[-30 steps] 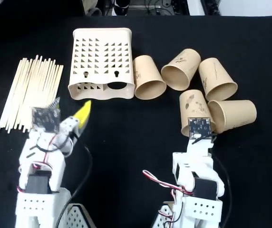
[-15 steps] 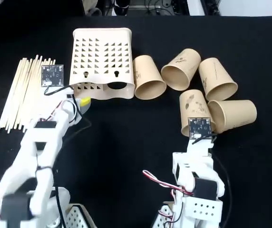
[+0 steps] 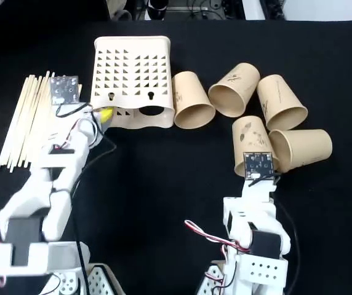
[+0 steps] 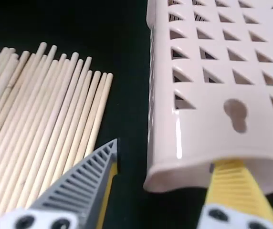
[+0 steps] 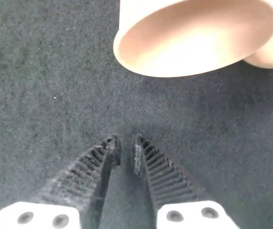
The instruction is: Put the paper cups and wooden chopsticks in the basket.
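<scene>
The basket (image 3: 132, 80) lay on its side toward the far left of the surface (image 3: 164, 184), its mouth facing the near edge. The wooden chopsticks (image 3: 37, 120) lay as a loose bundle by the left edge. Five paper cups (image 3: 233, 89) lay tipped over, strung from just beside the basket toward the right edge. So loading had apparently not begun.

The left end effector (image 4: 170, 155) stood apart and astride the basket's rim at its left corner: the yellow finger under the lip, the grey one outside, between basket and chopsticks. It looked set to grip the rim, probably to stand or steady the basket; closing there without pushing the chopsticks would take care.

The right end effector (image 5: 124, 140) was nearly together and empty, just short of the nearest cup (image 5: 194, 33). Bare surface lay open between the arms.
</scene>
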`<act>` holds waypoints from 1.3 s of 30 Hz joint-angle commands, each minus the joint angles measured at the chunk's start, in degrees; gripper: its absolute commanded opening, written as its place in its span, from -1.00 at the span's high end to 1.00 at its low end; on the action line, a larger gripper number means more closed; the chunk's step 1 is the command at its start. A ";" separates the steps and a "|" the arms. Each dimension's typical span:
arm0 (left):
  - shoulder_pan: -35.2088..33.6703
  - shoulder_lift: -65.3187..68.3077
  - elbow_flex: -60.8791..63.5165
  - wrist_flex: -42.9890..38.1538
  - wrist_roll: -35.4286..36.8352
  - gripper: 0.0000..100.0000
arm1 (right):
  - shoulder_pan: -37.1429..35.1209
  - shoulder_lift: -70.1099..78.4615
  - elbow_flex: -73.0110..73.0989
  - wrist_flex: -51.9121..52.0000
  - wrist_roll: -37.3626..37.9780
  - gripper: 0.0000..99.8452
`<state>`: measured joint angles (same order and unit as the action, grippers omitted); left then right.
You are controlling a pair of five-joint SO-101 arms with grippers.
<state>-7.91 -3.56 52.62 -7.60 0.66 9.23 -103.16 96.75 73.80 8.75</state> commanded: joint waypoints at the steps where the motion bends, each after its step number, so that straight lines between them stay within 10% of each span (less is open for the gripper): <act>1: -0.13 6.59 -6.90 -3.52 0.35 0.54 | 0.62 -4.09 -0.22 -0.09 0.44 0.88; 8: 0.48 8.53 -7.87 -6.51 -6.42 0.95 | 0.62 -4.09 -0.22 -0.09 0.44 0.88; 17: 1.19 -2.46 -1.19 -4.22 -6.68 0.94 | 0.62 -4.09 -0.22 -0.18 0.44 0.88; 28: 2.59 -30.68 -15.96 49.41 -1.41 0.94 | 0.62 -4.09 -0.22 -0.18 0.44 0.88; 39: 2.59 -33.85 -35.91 74.29 4.13 0.94 | 0.70 -4.09 -0.22 -0.18 0.44 0.89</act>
<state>-5.71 -35.03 24.48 62.55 3.12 9.23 -103.16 96.75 73.80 8.75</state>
